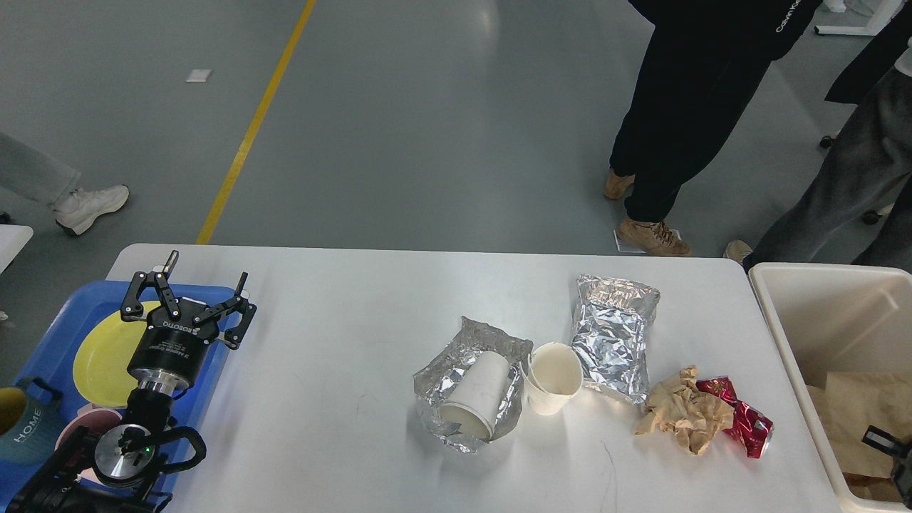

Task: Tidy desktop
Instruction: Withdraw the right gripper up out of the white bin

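Black left arm (153,399), silver joint disc, green light, white ROBOTIQ lettering, silver-tipped linkage jaws

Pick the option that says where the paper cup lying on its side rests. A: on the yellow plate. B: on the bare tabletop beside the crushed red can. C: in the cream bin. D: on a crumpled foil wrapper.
D: the tipped paper cup lies on the crumpled foil wrapper near the middle of the desktop, next to an upright cup.
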Action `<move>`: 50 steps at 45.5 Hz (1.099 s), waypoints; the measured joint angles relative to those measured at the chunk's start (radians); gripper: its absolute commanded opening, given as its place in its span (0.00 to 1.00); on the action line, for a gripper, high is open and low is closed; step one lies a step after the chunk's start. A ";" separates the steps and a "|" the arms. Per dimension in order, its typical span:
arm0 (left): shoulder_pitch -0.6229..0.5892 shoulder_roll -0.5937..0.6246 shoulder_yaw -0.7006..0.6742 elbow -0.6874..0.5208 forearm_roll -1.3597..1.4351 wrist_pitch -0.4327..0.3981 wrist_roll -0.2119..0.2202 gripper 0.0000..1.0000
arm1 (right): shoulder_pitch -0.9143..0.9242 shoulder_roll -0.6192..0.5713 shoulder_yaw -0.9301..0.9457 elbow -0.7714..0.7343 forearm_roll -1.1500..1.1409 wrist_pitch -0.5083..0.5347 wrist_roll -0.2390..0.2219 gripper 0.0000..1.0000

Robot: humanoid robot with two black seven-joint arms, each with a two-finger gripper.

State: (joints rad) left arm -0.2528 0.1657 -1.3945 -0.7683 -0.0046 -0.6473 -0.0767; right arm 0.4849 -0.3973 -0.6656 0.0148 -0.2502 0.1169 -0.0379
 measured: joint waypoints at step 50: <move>0.000 0.000 -0.001 0.000 0.000 0.000 0.000 0.97 | -0.025 0.034 -0.012 0.010 0.000 -0.169 -0.002 1.00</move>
State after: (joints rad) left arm -0.2526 0.1657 -1.3955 -0.7683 -0.0046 -0.6473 -0.0767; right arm 0.4598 -0.3636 -0.6775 0.0248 -0.2501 -0.0516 -0.0399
